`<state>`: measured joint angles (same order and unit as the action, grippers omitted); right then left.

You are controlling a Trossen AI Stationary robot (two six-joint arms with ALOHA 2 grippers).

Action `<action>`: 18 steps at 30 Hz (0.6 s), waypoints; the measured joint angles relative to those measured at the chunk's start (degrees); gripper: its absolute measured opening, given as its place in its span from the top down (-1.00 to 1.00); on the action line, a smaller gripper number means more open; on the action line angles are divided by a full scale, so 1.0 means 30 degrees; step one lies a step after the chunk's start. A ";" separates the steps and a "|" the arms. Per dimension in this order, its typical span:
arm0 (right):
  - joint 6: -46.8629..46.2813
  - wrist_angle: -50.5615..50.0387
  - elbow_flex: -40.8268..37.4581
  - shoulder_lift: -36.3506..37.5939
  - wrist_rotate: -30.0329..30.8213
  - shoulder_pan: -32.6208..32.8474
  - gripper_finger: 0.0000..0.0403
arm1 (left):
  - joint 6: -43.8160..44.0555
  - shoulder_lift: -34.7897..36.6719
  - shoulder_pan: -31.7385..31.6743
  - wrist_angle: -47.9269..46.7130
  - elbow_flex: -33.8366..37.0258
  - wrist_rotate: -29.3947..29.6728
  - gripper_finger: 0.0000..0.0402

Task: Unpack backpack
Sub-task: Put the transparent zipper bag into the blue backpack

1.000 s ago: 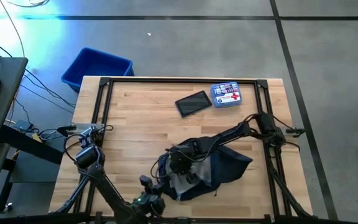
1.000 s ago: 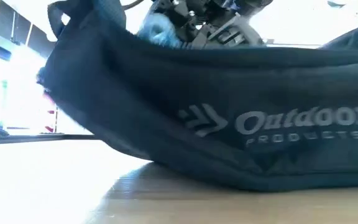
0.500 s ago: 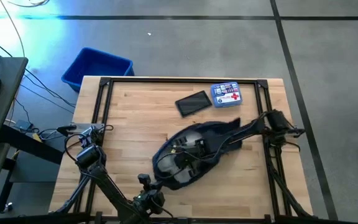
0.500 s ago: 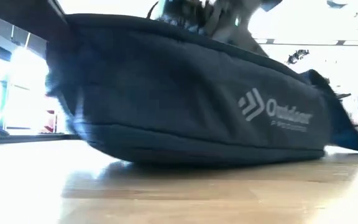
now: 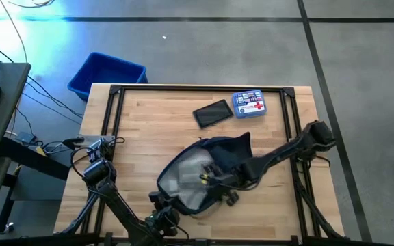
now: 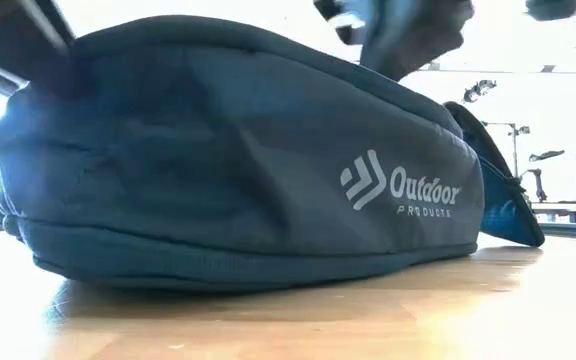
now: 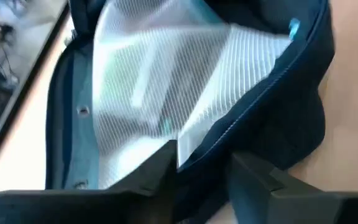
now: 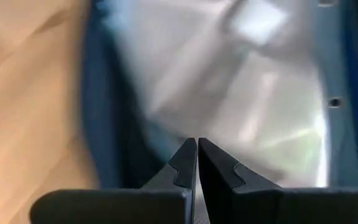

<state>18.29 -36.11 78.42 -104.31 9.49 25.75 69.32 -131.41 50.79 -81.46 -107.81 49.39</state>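
The dark navy backpack (image 5: 237, 152) lies on its side near the table's front middle. Its mouth gapes upward and shows a pale lining (image 5: 187, 174). In the low view its logo side (image 6: 398, 185) faces the camera and its underside rests on the wood. My left gripper (image 7: 201, 158) stands open at the backpack's near left rim, which runs between its fingers. My right gripper (image 8: 197, 144) is shut with nothing between its fingers. It hangs over the open mouth (image 5: 214, 180), above the lining (image 8: 247, 93). My left gripper has its open fingers on either side of the backpack's zippered rim (image 7: 211, 142), coming slanting down from the table's near left. Whether either finger touches the rim, I cannot tell. The backpack lies on the table.
A flat black case (image 5: 212, 113) and a blue-and-white first-aid box (image 5: 249, 104) lie near the table's far edge. A bright blue bin (image 5: 107, 74) stands on the floor beyond the far left corner. Bare wood (image 5: 142, 137) lies to the far left.
The backpack has turned about and slid toward the table's left. The part that was draped toward the right is now drawn in. Its mouth now faces up with the pale lining showing. My right gripper has risen above the mouth and its arm has swung toward the right edge.
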 joint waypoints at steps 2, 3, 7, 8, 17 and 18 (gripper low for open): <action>-0.0187 0.0152 -0.1463 0.0878 -0.0403 0.0440 1.00 | 0.0037 0.0000 0.0009 0.0005 -0.0144 -0.1244 0.30; -0.0630 0.0495 -0.2313 0.1390 -0.0340 0.0603 1.00 | 0.0038 0.0000 0.0051 0.0020 -0.0380 -0.1861 0.24; -0.2163 0.4031 -0.5785 0.3773 0.2169 0.0504 1.00 | -0.0065 0.0007 0.0092 0.0099 -0.2236 -0.2643 0.12; -0.2459 0.5653 -0.6515 0.4188 0.2731 0.0338 1.00 | -0.0381 0.0007 0.0092 0.0134 -0.2850 -0.2371 0.11; -0.3825 1.4355 -0.7474 0.2935 0.2267 -0.2983 1.00 | -0.4794 0.0095 -0.0472 -0.0216 -0.5348 0.3521 0.20; -0.4068 1.4528 -0.7303 0.2422 0.2169 -0.3343 1.00 | -0.4827 0.0095 -0.0683 -0.0455 -0.5348 0.3917 0.21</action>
<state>6.09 7.47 56.52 -97.05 15.99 15.72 54.84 -131.13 48.74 -82.83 -123.85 61.14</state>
